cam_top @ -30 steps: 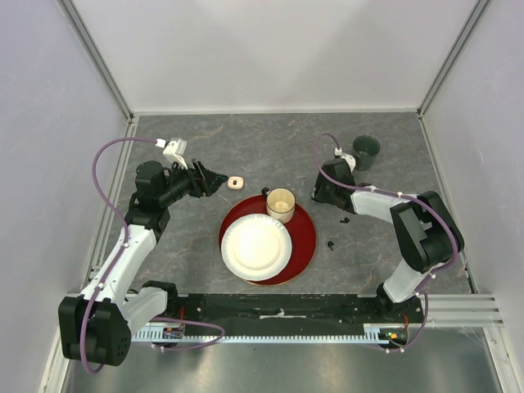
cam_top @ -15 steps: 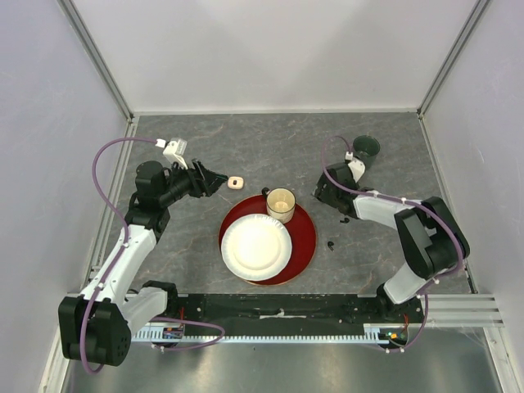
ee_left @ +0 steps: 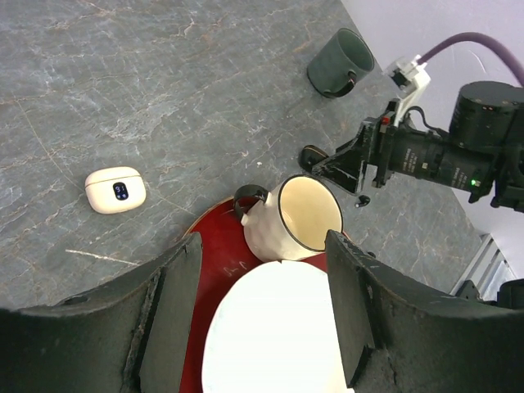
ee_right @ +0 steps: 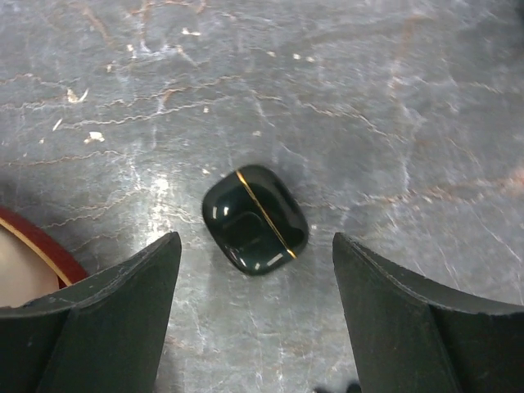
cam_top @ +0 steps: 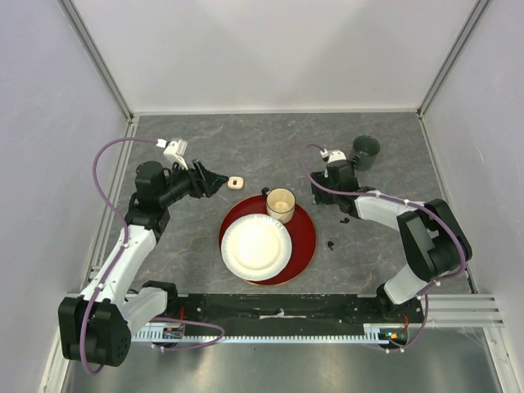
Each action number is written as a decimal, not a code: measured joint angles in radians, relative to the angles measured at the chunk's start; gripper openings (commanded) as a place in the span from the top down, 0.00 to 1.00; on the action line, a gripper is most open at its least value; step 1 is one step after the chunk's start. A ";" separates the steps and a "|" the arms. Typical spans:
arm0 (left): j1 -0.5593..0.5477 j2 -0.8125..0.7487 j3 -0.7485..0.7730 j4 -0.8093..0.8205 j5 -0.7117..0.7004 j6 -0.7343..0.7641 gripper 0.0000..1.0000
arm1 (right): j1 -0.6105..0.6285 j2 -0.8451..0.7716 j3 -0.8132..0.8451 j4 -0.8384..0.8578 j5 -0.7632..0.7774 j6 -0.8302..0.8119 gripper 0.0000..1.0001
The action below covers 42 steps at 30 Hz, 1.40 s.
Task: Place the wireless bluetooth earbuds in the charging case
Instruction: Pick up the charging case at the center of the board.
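You have no bud seated yet. The two black earbuds (cam_top: 345, 219) lie loose on the worktop (cam_top: 246, 139), just off the right rim of the red plate (cam_top: 306, 237). The black charging case (ee_right: 255, 219) lies off that plate's upper right, lid down. It sits directly under your right end effector (cam_top: 319, 193), whose fingers stand wide apart on either side of it without touching.

The white charging case (cam_top: 237, 182), also closed, lies off the plate's upper left, just ahead of your left end effector (cam_top: 214, 179), which is spread and empty. By my reading, the lids have yet to be opened and every bud placed.

Count:
- two black earbuds
- no white ones that I can find
- two cases
- one red plate, carrying one white paper plate (cam_top: 256, 246) and one cream mug (cam_top: 281, 203)
- one dark green mug (cam_top: 365, 150), well off its upper right
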 measured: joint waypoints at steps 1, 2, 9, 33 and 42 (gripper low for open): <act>0.000 -0.001 0.000 0.000 0.002 0.000 0.32 | 0.000 0.018 0.018 -0.007 -0.019 -0.027 0.19; 0.000 -0.003 0.000 0.000 0.002 0.000 0.32 | 0.000 0.031 0.032 -0.013 -0.034 -0.048 0.19; 0.000 -0.017 -0.010 0.007 0.006 0.000 0.32 | 0.000 0.078 0.092 -0.057 -0.040 -0.147 0.22; 0.000 -0.017 -0.016 0.017 0.009 0.000 0.32 | 0.000 0.159 0.175 -0.173 -0.051 -0.214 0.46; 0.000 -0.017 -0.016 0.019 0.007 -0.003 0.23 | 0.000 0.170 0.192 -0.185 -0.044 -0.215 0.31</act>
